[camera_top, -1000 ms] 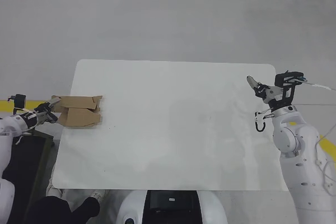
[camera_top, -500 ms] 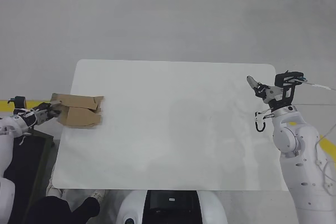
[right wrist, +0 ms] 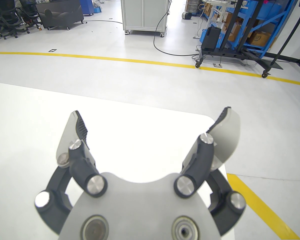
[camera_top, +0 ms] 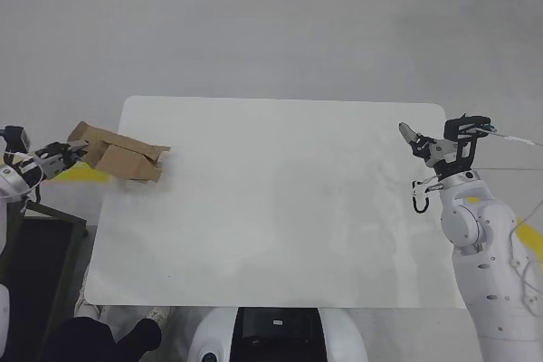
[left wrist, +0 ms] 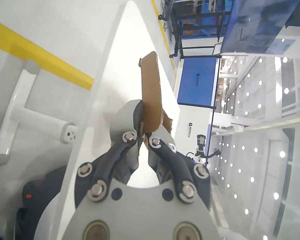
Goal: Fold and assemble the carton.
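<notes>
Closest to the left wrist camera, the left gripper [left wrist: 150, 123] is clenched on the near edge of the flattened cardboard carton [left wrist: 151, 86]. Its dark pads pinch the corrugated board, which runs away from the camera edge-on. The top view adds what that narrow view hides: the carton [camera_top: 118, 156] is a folded blank with loose flaps. It lies slanted across the left edge of the white table [camera_top: 281, 208], with its gripped end out past the edge at the left gripper [camera_top: 61, 156] and its other end over the tabletop. Whether that end touches the surface is unclear. Gripping one end looks like a way to bring the blank onto the table before any folding begins.

Well apart, at the table's far right corner, the right gripper [camera_top: 414, 140] waits. Its own wrist view shows the right gripper [right wrist: 151, 114] spread wide and holding nothing, probably kept free for the carton's other side.
</notes>
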Robot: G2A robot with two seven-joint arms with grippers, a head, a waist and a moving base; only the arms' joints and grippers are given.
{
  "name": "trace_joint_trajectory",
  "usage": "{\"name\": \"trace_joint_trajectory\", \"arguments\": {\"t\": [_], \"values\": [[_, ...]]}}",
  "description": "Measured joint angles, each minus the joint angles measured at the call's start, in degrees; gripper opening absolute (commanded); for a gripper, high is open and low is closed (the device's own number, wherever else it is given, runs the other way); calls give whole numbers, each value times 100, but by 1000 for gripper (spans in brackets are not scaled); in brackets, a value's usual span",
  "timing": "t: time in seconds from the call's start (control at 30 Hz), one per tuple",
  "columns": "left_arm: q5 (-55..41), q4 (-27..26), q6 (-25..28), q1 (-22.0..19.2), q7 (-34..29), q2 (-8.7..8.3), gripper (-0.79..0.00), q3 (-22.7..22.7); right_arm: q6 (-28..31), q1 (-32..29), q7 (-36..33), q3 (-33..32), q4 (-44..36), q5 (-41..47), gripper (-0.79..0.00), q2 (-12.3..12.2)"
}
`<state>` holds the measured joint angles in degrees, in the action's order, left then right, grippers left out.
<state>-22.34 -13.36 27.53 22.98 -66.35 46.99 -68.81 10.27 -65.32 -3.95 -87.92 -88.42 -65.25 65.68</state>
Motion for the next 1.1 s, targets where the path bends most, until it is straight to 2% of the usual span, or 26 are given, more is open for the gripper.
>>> {"name": "trace_joint_trajectory", "arguments": {"t": [0.17,0.37,0.53,0.7,0.93,1.1], "values": [[-44,-251,148,-227,-144,91,-785,26,0,0,0,0,0,0,0,0],[150,-474,273,-570,51,252,-785,193,0,0,0,0,0,0,0,0],[253,-708,283,-937,153,403,-785,340,0,0,0,0,0,0,0,0],[94,-940,191,-1194,-92,594,-785,492,0,0,0,0,0,0,0,0],[-81,-1283,203,-1261,-269,901,-785,818,0,0,0,0,0,0,0,0],[-409,-1527,138,-1114,-766,1102,-785,1038,0,0,0,0,0,0,0,0]]}}
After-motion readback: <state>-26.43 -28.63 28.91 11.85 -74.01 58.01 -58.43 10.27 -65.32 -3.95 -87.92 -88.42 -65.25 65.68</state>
